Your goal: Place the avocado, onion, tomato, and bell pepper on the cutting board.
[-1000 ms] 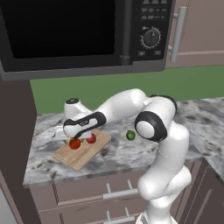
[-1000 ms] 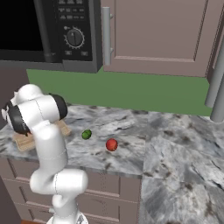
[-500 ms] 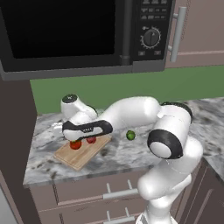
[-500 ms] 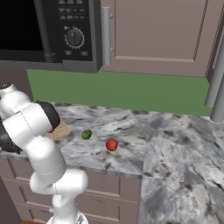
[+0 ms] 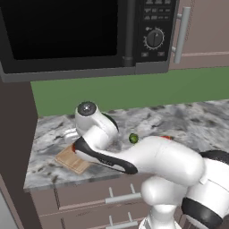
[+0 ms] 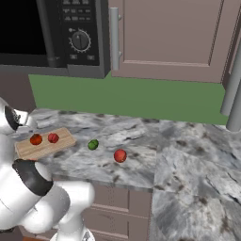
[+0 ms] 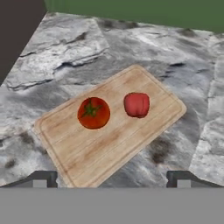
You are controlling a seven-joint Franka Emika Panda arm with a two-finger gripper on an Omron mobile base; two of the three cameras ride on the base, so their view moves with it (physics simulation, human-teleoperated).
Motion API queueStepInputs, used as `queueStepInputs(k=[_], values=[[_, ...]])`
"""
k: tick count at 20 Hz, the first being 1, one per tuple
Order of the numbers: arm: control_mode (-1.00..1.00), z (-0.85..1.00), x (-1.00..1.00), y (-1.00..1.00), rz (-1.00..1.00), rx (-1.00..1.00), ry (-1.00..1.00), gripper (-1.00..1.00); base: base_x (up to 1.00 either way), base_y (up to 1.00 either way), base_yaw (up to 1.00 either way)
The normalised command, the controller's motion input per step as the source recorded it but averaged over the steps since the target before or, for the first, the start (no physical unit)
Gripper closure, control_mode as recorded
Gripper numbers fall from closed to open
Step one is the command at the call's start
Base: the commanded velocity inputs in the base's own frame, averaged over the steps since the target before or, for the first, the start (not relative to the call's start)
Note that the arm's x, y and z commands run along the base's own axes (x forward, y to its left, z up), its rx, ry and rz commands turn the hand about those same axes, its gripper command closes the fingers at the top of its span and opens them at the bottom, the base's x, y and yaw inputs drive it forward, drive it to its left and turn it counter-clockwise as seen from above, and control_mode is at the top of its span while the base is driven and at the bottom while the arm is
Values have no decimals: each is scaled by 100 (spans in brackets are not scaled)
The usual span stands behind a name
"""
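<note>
The wooden cutting board [image 7: 109,148] lies below my gripper [image 7: 111,181], whose fingertips [image 7: 41,179] stand wide apart, open and empty. On the board rest the tomato [image 7: 93,112] with its green stem and a lumpy red piece, apparently the bell pepper [image 7: 137,104]. The right base view shows the board [image 6: 63,141] with the tomato [image 6: 36,139] and the pepper [image 6: 53,137]. The avocado [image 6: 93,144] sits on the counter to its right, apart from the board. Further right lies a round red item [image 6: 120,155], possibly the onion. My arm hides most of the board [image 5: 67,157]; the avocado [image 5: 133,138] shows beside it.
A black microwave [image 5: 80,31] hangs above the grey marble counter [image 6: 179,155]. A green backsplash [image 6: 141,101] runs behind, and a dark side panel [image 5: 15,147] closes the left end. Cabinet doors [image 6: 164,37] hang at the upper right; drawers sit under the counter's front edge.
My hand has lifted off the board and drawn back, leaving both red items on it. The elbow swung close to the left camera. The jaws opened slightly wider.
</note>
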Motion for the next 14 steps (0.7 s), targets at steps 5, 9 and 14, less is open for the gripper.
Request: queueStepInputs(k=[5, 9, 14], values=[[-100, 94, -62, -71, 6, 0, -12, -100, 0, 0, 0], [-100, 100, -58, -72, 1, 0, -2, -100, 0, 0, 0], [-100, 90, -50, -78, 0, 0, 0, -100, 0, 0, 0]])
